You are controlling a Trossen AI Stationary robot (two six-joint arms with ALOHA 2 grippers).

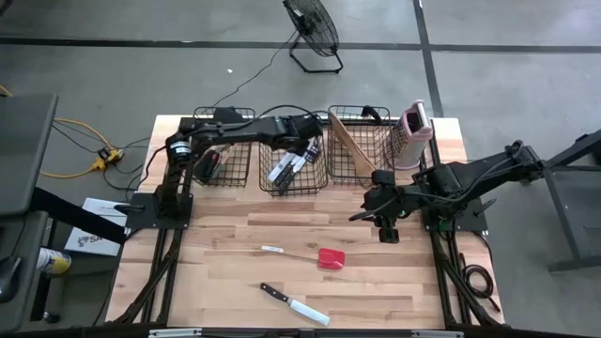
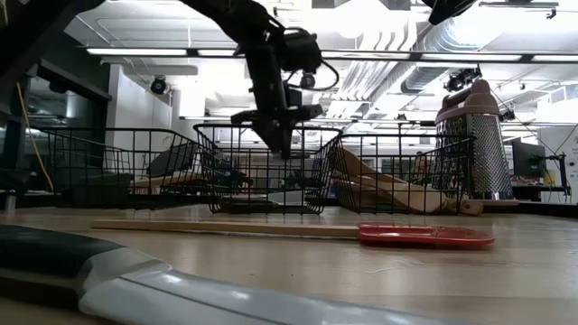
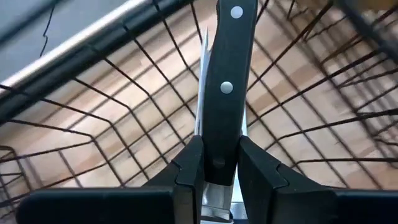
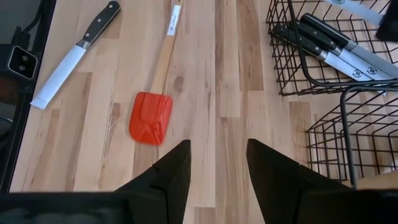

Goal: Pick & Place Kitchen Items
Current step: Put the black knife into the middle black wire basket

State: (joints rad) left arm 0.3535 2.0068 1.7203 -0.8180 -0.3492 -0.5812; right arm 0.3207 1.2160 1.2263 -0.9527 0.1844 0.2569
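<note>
Middle basket point(image 1: 293, 169) holds knives point(image 4: 339, 50); left gripper point(image 3: 217, 168) grips another knife point(image 3: 227, 87).

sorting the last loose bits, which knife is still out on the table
The knife lying flat near the table's front edge, beside the red spatula. The other knives lie in the middle basket or sit in the left gripper.

The surface point(image 1: 235, 253) is pale, smooth wood planks. Baskets point(image 1: 296, 150) are black wire. The knife point(image 3: 229, 87) has a glossy black riveted handle; the spatula point(image 4: 152, 112) a matt red head on wood.
</note>
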